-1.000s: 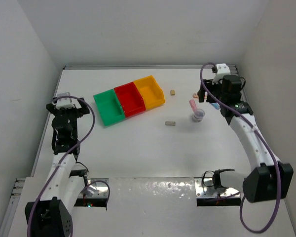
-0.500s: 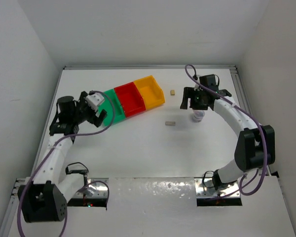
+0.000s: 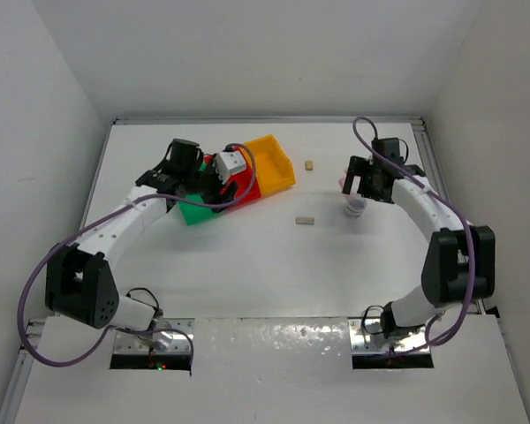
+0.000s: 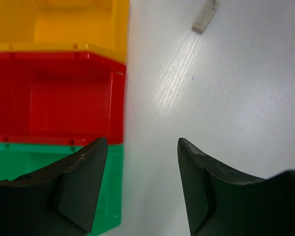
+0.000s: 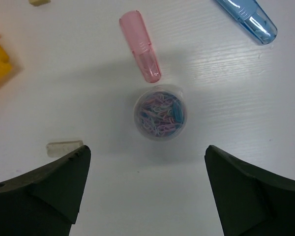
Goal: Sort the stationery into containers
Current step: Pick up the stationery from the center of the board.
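Both my arms have moved over the last second. The left came off the table's [image 3: 247, 265] left edge and across to the bins; the right came down above the round tub.

Nearest me, one tan block [image 3: 305, 221] lies alone mid-table. Just past it on the right, my right gripper [image 5: 147, 152] hangs over the clear round tub of paper clips [image 5: 160, 114]. Its jaws are spread wide either side and touch nothing. The pink piece [image 5: 140, 46] lies with one end just beside the tub's rim, and the blue piece [image 5: 246, 18] sits further off.

On the left, my left gripper [image 4: 141, 147] hovers with jaws apart and empty, one finger over the green bin [image 4: 29, 155], the other over bare table. The red bin [image 4: 54, 98] and orange-yellow bin [image 4: 64, 29] run on beyond it, and what I can see of them holds nothing. The second tan block [image 3: 309, 165] lies farthest back.

By my reckoning, sorting has barely begun and I'm picking the tub first. The next move is to drop straight down, close on its wall without nudging the pink piece, and keep it upright.
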Controlling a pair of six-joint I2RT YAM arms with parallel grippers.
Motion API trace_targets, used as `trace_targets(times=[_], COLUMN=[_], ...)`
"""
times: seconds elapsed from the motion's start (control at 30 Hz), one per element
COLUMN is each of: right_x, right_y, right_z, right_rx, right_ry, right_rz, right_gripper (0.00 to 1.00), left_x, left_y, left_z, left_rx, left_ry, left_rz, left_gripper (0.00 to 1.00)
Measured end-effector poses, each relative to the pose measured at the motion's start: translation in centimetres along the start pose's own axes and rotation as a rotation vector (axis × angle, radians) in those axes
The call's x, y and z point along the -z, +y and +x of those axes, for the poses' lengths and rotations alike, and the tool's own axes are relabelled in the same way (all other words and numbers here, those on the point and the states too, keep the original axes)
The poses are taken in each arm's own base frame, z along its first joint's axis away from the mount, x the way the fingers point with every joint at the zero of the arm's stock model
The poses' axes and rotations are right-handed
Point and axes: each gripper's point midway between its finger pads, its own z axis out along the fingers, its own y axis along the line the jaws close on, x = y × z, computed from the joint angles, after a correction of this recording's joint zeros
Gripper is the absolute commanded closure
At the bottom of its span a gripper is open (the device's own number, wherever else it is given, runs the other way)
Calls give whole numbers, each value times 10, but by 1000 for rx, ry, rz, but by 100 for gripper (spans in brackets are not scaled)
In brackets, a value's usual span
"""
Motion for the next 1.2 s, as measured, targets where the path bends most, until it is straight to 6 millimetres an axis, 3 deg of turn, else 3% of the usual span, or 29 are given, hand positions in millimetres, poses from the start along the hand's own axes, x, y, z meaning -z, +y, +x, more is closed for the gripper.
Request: trace_targets(times=[0.07,0.2,0.3,0.53,0.63,0.67,0.8,0.9,0.97,1.03,1.2], right_x=[-11,-47,-62,-67,-70,-71,-72,-66,-54,-38,20], right_y=[-4,-12,-20,-20,-19,-19,-19,-13,3,34,178], right_z=[6,32,48,46,42,41,39,38,33,19,-75], right_rx=[15,57,88,135,140,144,166,230,303,383,552], right_ry=[31,148,204,182,159,154,141,137,127,108,-145], right_rz=[23,83,134,173,168,167,162,144,108,43,-242], right_gripper=[2,14,19,43,61,74,94,97,100,100,100], left_x=[3,13,24,47,50,50,51,55,58,64,83], left_y=[-4,-6,-3,11,13,14,18,23,28,36,57], left_z=[8,15,16,27,31,32,32,33,36,44,88], left_rx=[26,63,84,146,166,172,182,195,223,273,464], left_ry=[15,27,17,-11,-16,-17,-22,-30,-35,-35,1], left_rz=[-13,-54,-99,-242,-266,-271,-295,-321,-358,-418,-625], left_gripper=[40,39,39,39,39,39,39,40,40,43,44])
